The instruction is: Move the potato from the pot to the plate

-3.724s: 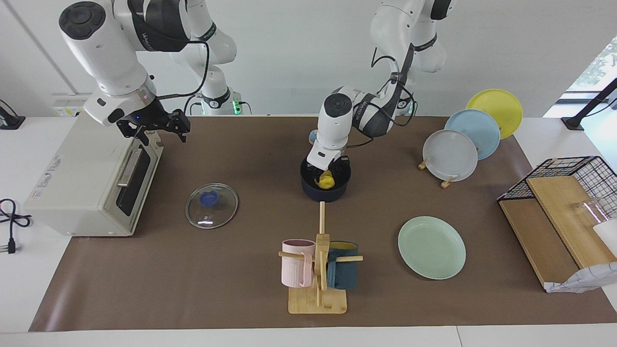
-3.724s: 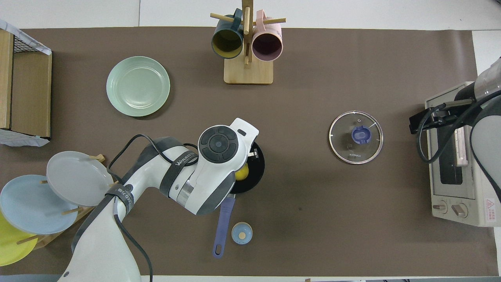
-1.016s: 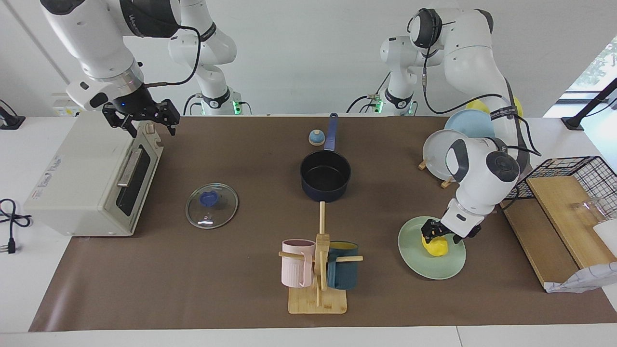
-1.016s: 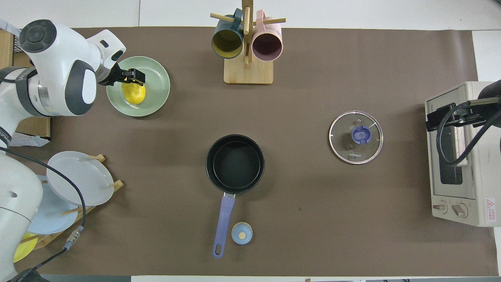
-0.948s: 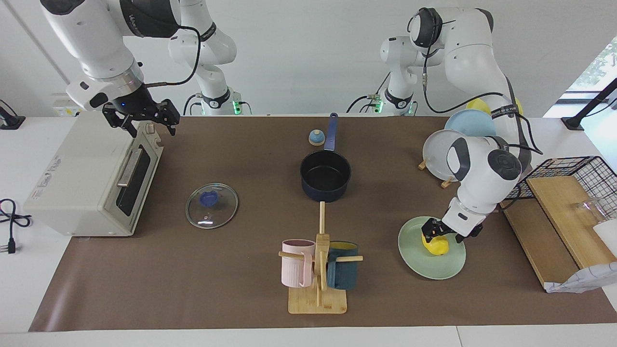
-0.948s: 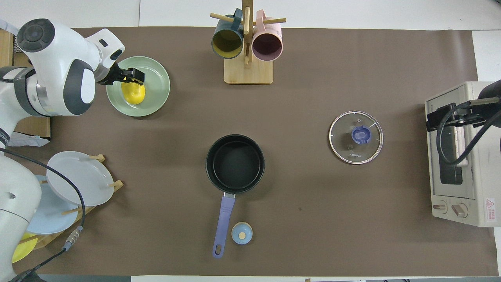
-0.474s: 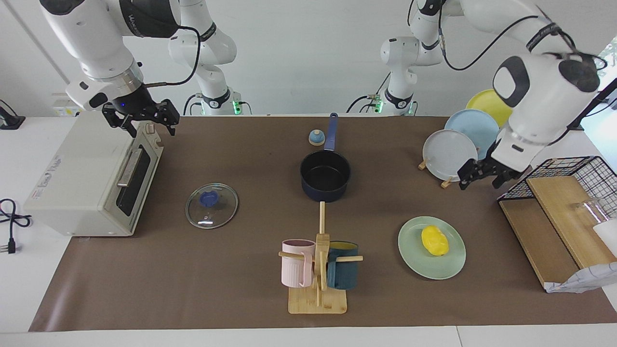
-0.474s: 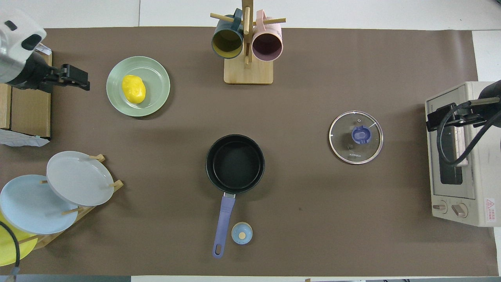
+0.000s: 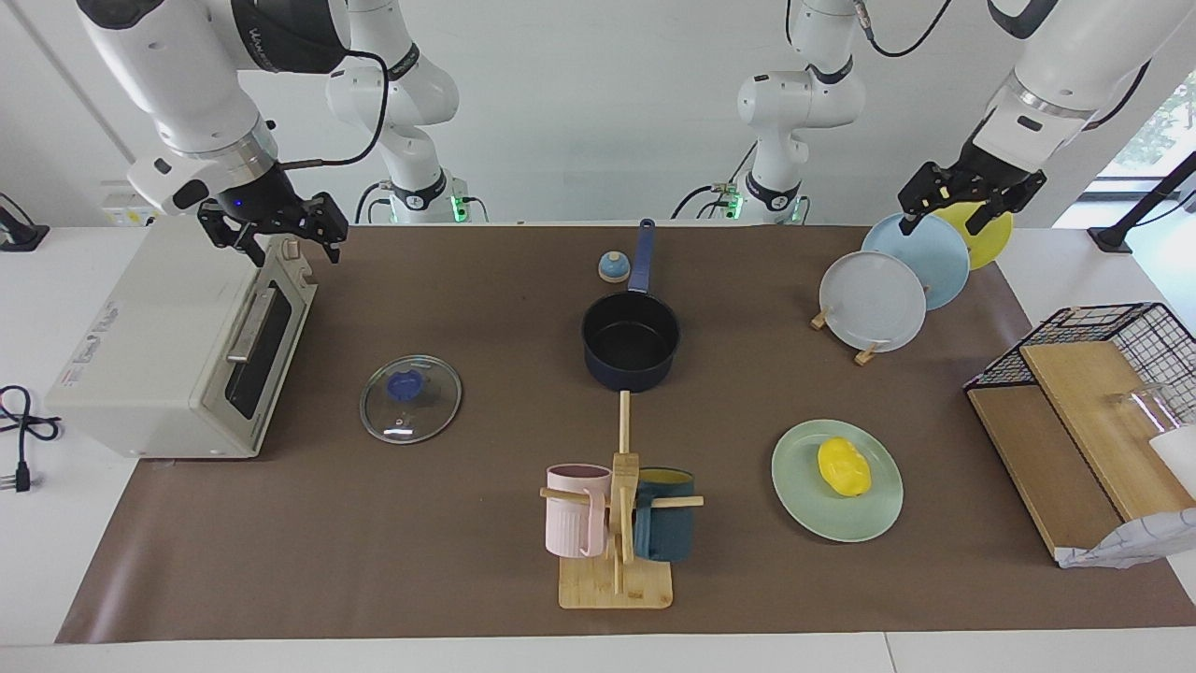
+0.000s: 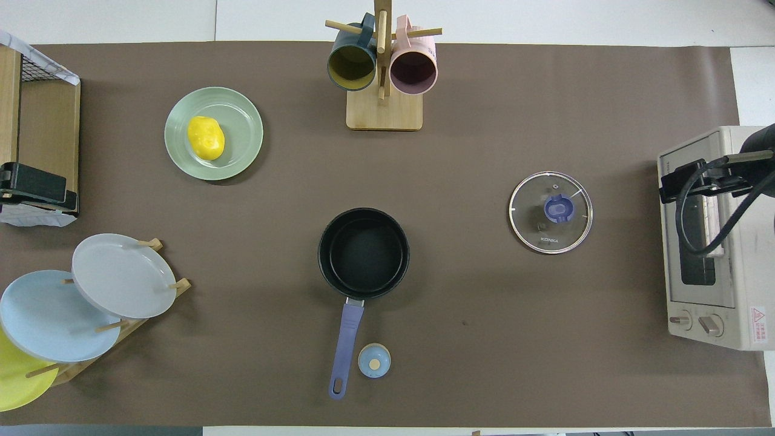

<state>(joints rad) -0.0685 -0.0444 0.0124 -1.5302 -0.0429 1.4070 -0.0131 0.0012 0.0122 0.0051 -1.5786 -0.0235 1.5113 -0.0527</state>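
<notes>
The yellow potato [image 9: 844,466] [image 10: 206,138] lies on the mint-green plate [image 9: 811,509] [image 10: 241,148], with nothing touching it. Nearer to the robots, the navy pot [image 9: 631,348] [image 10: 363,253] stands with its black inside bare and its blue handle [image 10: 345,348] pointing toward them. My left gripper [image 9: 937,224] hangs open and holds nothing, high over the plate rack; only a dark part of it [image 10: 35,186] shows at the edge of the overhead view. My right gripper [image 9: 280,245] [image 10: 673,181] waits open over the toaster oven's upper edge.
A toaster oven [image 9: 168,336] stands at the right arm's end, with a glass lid [image 9: 410,398] beside it. The mug stand [image 9: 617,523] is farther from the robots than the pot. A plate rack [image 9: 897,280] and a wire basket with wooden boards [image 9: 1084,393] stand at the left arm's end. A small blue knob [image 10: 374,360] lies beside the pot handle.
My left gripper has let go of the potato on the plate, risen and swung back over the plate rack. The potato stays put. The right arm has shifted slightly up and back.
</notes>
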